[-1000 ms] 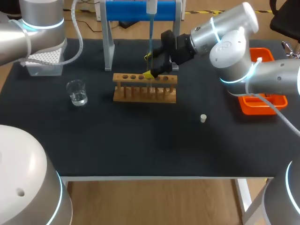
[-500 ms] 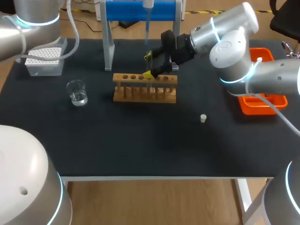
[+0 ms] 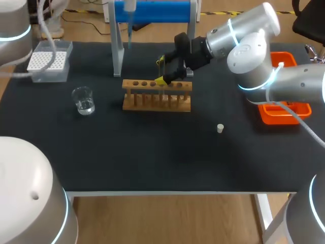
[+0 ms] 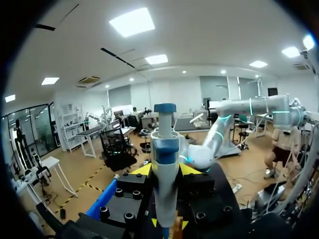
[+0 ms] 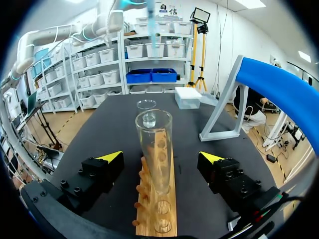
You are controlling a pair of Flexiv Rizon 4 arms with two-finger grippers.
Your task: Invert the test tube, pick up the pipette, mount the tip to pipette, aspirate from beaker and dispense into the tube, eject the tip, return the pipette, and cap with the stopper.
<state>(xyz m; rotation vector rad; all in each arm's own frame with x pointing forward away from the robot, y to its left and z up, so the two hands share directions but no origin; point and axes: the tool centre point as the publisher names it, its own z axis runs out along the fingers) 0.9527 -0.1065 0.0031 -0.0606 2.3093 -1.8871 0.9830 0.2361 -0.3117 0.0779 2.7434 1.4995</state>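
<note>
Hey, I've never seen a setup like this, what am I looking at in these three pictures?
Two robot arms at a black table. One picture looks down from above and behind; the two round ones come from cameras on the wrists. The left arm enters at the left, the right arm at the right. On the table: a box of tips, a beaker, a wooden rack, a white stopper, an orange tray and a blue stand. The left jaws are shut on a pipette, held high. The right jaws stand open around a test tube upright in the rack.
</note>
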